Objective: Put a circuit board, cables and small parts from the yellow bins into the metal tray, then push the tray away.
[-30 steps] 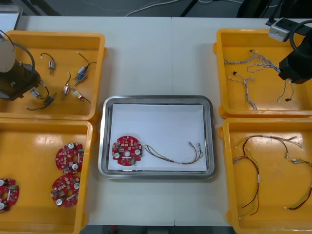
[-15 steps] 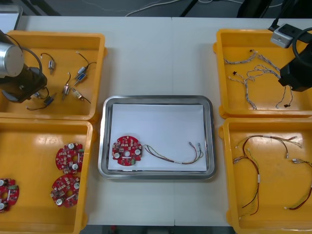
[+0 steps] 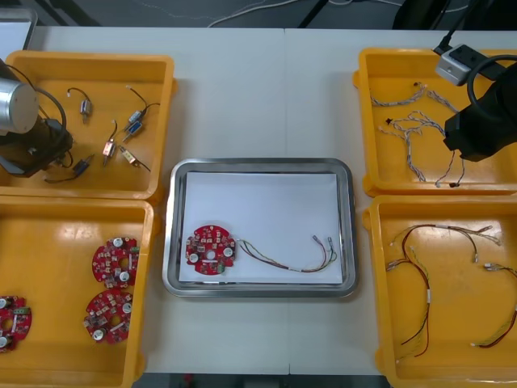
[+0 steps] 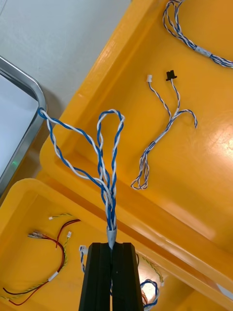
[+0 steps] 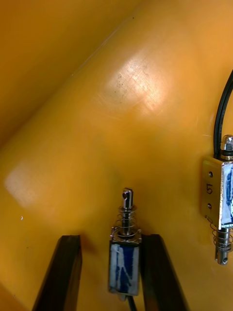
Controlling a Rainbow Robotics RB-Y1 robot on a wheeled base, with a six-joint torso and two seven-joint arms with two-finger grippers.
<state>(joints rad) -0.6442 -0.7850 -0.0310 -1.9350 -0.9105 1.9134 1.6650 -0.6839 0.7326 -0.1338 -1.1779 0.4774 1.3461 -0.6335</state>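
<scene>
Work on the left side centred on the far-left yellow bin (image 3: 105, 77), where the left end effector (image 5: 109, 240) sat low over the floor. Its fingers were spread, one on each side of a small metal part (image 5: 124, 267) with a blue body and a sprung pin. They had not closed on it. This straddle looked like the set-up for a pinch across the body. A second metal part (image 5: 221, 194) lay just beside it, outside the fingers.

In the middle of the tabletop (image 3: 266, 97), the metal tray (image 3: 260, 164) already held a circuit board (image 3: 210, 249) and a red and yellow cable (image 3: 291, 260) on its white lining.

On the right, the right end effector (image 4: 111, 245) was pressed tight on a twisted blue and white cable (image 4: 108, 160), pinching it at the sleeve where the strands gather. The loops hung free over the wall of the far-right bin (image 3: 380, 174), on the tray's side, probably so they would clear the rim on the way to the tray.
</scene>
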